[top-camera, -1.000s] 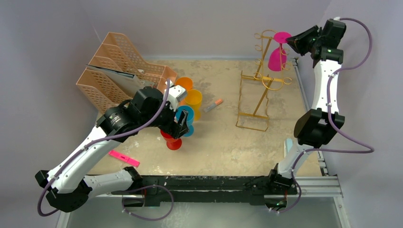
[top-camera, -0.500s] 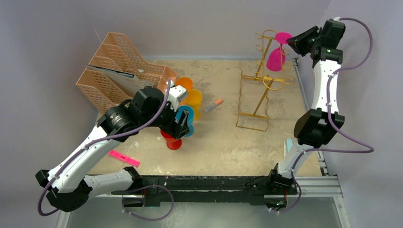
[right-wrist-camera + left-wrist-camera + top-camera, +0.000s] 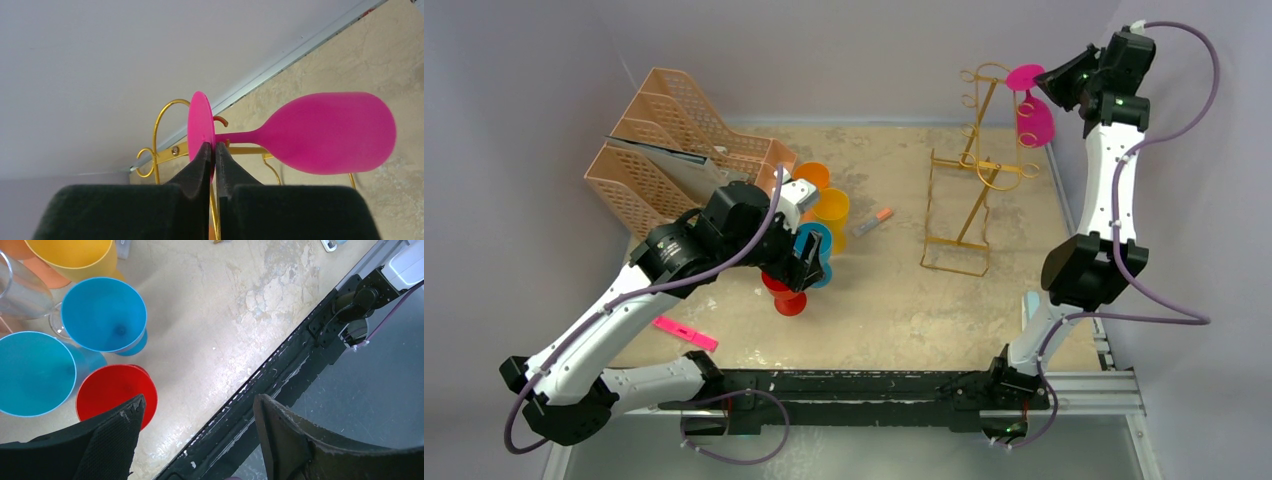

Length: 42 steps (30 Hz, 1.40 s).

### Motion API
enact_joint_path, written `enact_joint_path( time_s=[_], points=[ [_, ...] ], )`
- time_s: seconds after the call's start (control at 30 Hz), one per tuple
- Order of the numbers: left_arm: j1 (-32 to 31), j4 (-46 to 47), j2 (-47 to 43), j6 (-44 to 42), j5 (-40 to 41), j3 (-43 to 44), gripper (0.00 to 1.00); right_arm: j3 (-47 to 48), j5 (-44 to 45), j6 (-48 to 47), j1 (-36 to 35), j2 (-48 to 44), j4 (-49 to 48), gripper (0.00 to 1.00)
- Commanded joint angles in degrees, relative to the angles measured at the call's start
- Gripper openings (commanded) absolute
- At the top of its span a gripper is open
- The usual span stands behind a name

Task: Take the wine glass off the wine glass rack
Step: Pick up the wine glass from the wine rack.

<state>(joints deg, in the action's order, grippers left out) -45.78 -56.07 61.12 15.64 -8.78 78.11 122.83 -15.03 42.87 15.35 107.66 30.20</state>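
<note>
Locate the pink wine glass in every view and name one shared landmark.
Top external: upper right, wine glass in the right gripper.
Left wrist: not in view.
Right wrist: centre to right, foot pinched in the gripper.
Shared landmark: gold wine glass rack.

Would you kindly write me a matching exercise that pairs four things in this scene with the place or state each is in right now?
Things:
1. wine glass
2. wine glass rack
3. red cup
4. left gripper

States:
A. open, holding nothing
B. gold wire, standing on the table
C. pinched by its foot in the right gripper
D. upright beside a blue cup

Pairs: 1-C, 2-B, 3-D, 4-A
</note>
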Motion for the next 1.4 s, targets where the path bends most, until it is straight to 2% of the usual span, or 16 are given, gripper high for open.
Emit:
enact_joint_path(
  time_s=[0.0,0.43,0.53,0.6,0.73,0.8,0.93,1.03,1.1,1.27,1.37],
  points=[
    [-0.09,2.4,-0.05,1.1,0.25,1.17,0.78,2.53,1.02,-2.56,-0.55,0.34,1.86,0.02],
    [-0.04,2.28,-3.91,2.91,4.18,1.01,0.78,-1.89,-1.6,5.37,-0.51,0.52,-2.63,0.0],
    [-0.1,2.76,-4.02,3.11,5.29,0.31,0.79,-4.25,-4.74,9.88,-0.52,-0.03,-4.27,0.0],
    [-0.03,3.19,-3.63,3.91,6.24,-0.22,0.79,-4.58,-2.55,10.33,-0.51,-0.22,-4.66,0.0],
    [-0.1,2.82,-5.27,5.39,11.53,0.17,0.78,-7.3,-0.46,11.5,-0.76,-2.14,-6.75,0.0],
    [-0.1,3.06,-7.47,5.12,14.95,0.04,0.81,-7.11,-0.13,11.03,-0.76,-2.26,-6.69,0.0],
    [-0.01,3.08,-10.72,5.16,17.76,-0.52,0.88,-5.1,-0.86,10.78,-0.82,-0.82,-4.86,0.15],
    [-0.03,2.33,-11.09,5.73,17.23,-0.76,0.88,-5.05,-1.19,11.41,-0.76,-0.23,-4.8,0.2],
    [-0.06,1.76,-10.5,5.88,16.41,-0.68,0.88,-4.69,-1.39,11.47,-0.76,0.12,-4.8,0.18],
    [-0.04,0.47,-9.04,6.07,15.16,-0.15,0.88,-2.66,-0.97,10.8,-0.82,0.71,-3.11,0.02],
    [-0.05,0.48,-9.0,6.29,14.76,-0.23,0.88,-1.97,-0.53,10.81,-0.78,0.33,-2.84,0.0]
  ],
)
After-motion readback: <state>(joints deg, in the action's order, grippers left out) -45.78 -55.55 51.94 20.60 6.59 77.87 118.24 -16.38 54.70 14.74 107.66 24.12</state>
